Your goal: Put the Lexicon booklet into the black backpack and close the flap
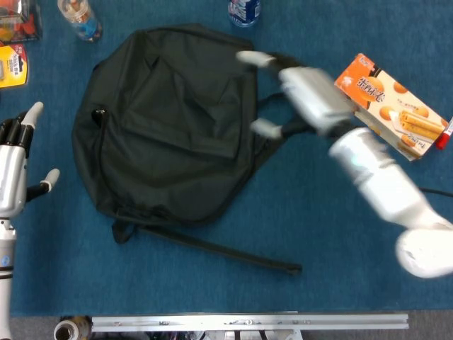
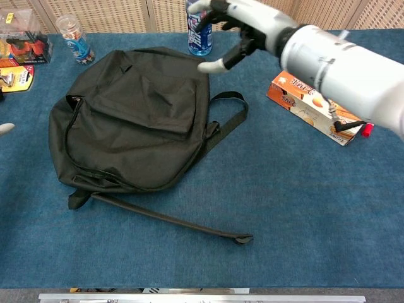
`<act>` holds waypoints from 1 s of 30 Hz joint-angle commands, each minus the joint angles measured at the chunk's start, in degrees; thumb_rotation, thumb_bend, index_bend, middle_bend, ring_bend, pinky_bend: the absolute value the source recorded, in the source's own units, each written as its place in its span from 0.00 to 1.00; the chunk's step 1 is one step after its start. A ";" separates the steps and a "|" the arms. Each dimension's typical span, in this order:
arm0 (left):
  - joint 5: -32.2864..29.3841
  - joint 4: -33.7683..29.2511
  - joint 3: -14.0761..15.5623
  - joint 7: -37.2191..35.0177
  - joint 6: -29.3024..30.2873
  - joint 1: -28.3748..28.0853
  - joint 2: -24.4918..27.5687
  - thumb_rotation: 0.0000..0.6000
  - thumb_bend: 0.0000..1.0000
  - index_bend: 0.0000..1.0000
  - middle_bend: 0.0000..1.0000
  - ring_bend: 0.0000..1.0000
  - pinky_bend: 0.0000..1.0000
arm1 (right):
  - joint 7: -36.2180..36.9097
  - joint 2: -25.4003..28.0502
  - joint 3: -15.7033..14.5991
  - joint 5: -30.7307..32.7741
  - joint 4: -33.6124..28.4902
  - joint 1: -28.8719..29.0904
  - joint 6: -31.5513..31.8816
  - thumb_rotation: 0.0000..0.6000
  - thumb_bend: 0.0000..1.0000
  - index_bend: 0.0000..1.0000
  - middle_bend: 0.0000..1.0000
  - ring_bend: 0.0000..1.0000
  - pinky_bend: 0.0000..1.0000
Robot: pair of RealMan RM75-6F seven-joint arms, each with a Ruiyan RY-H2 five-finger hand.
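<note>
Black backpack (image 1: 166, 127) lies flat on the blue table (image 2: 303, 208), flap down; no booklet shows. Right hand (image 1: 297, 95), blurry, looks spread and holding nothing. Left hand (image 1: 15, 166) spread, empty.

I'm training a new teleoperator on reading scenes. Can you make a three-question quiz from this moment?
1. True or false: the black backpack lies with its flap closed and no booklet showing.
2. Which is the right robot hand holding? A) a strap B) nothing C) the orange box
3. Fill in: the left robot hand is at the backpack's ____ side in the head view, apart from it.

Key: 1 true; 2 B; 3 left
</note>
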 commanded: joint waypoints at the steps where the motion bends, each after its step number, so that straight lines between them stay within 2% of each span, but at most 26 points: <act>1: 0.36 -0.22 0.18 -0.75 -0.19 -0.04 0.66 1.00 0.15 0.10 0.23 0.24 0.33 | -4.37 4.62 -5.73 -6.97 -2.14 -6.63 7.11 1.00 0.37 0.32 0.39 0.24 0.32; 5: 0.48 -0.62 0.24 -2.20 -0.38 0.05 1.93 1.00 0.15 0.11 0.23 0.24 0.33 | -5.12 7.97 -9.20 -12.22 -1.86 -11.62 11.07 1.00 0.41 0.37 0.41 0.27 0.41; 9: 0.32 -1.34 0.43 -3.80 -0.79 0.29 3.74 1.00 0.15 0.11 0.23 0.24 0.32 | -3.58 9.48 -11.70 -18.26 0.98 -17.69 16.86 1.00 0.42 0.39 0.43 0.29 0.41; 15: 0.64 -1.70 0.52 -5.18 -0.01 0.93 5.63 1.00 0.15 0.12 0.23 0.24 0.31 | 0.40 11.37 -15.73 -25.03 5.76 -25.80 21.36 1.00 0.40 0.40 0.43 0.29 0.41; 23: 1.74 -1.73 1.75 -6.74 1.44 2.54 7.49 1.00 0.15 0.12 0.23 0.24 0.30 | 7.15 12.87 -17.23 -28.37 9.78 -34.80 25.02 1.00 0.35 0.41 0.43 0.29 0.41; 30: 1.67 -1.96 2.56 -7.02 1.52 3.49 7.95 1.00 0.15 0.12 0.23 0.24 0.30 | 8.27 13.89 -16.74 -30.34 11.00 -38.57 25.05 1.00 0.32 0.41 0.43 0.29 0.41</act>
